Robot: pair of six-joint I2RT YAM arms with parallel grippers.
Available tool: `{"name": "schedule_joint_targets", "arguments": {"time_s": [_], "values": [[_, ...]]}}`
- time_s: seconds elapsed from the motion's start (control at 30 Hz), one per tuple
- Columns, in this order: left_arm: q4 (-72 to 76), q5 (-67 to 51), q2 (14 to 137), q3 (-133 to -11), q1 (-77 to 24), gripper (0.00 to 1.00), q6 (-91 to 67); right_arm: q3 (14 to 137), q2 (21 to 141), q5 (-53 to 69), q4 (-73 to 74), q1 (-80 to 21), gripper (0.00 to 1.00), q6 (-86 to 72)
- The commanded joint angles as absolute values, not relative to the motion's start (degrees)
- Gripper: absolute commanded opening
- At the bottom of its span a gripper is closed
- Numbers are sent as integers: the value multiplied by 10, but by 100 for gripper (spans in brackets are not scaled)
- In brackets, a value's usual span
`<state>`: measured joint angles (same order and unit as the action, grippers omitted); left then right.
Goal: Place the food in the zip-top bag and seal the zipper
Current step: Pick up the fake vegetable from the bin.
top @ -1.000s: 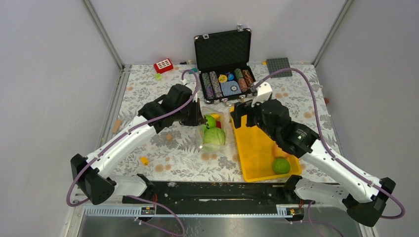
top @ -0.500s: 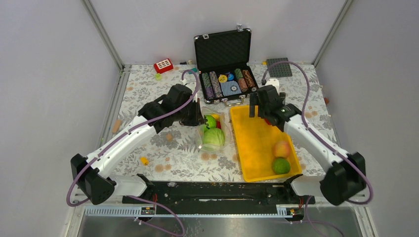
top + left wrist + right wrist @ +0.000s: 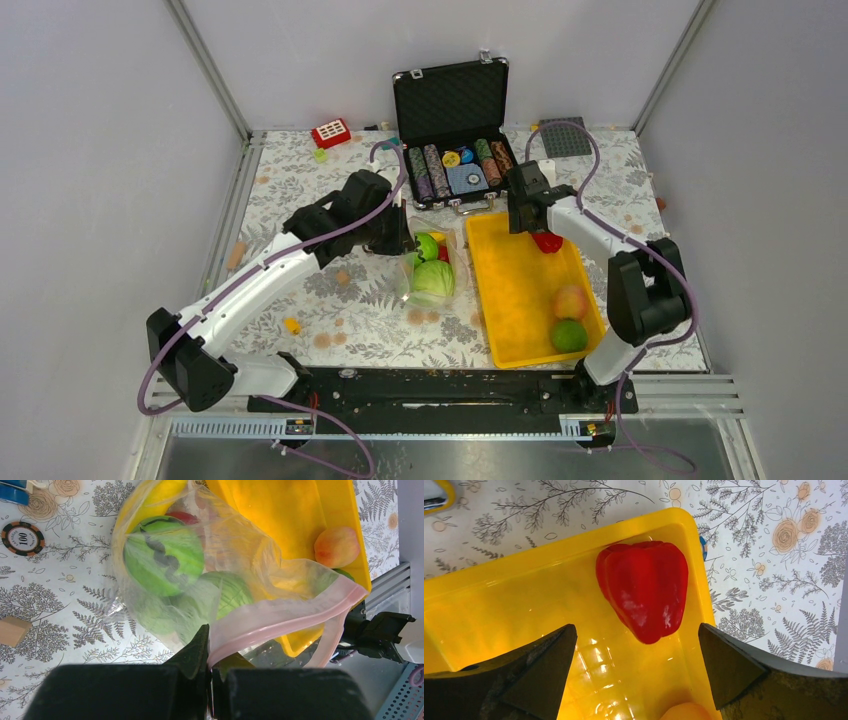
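partly filled bag, zipper pinched in left gripper; right gripper spread over pepper at 1 o'clock of tray; peach, green ball, sealing left.

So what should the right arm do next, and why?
Probably lower the right gripper and close on the red pepper: its jaws stand open over it in the tray corner, while the left gripper holds the bag by its zipper, with other food inside.
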<state>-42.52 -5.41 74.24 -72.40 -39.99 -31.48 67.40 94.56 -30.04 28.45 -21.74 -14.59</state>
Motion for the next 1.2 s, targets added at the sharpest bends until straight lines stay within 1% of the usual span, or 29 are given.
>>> {"name": "schedule_joint_targets", "arguments": {"time_s": [0.0, 0.43, 0.63, 0.93, 1.17], "values": [[-403, -54, 744, -751, -396, 0, -314, 708, 976, -312, 281, -203, 100, -141], [-403, -54, 745, -748, -395, 0, -315, 756, 1047, -281, 296, -187, 100, -119], [-403, -49, 739, -746, -395, 0, -315, 785, 1079, -235, 330, -177, 100, -105], [-402, -53, 744, -749, -395, 0, -313, 814, 1114, -259, 374, -177, 100, -102], [-402, -51, 738, -748, -395, 0, -313, 843, 1148, -300, 416, -177, 100, -112]]}}
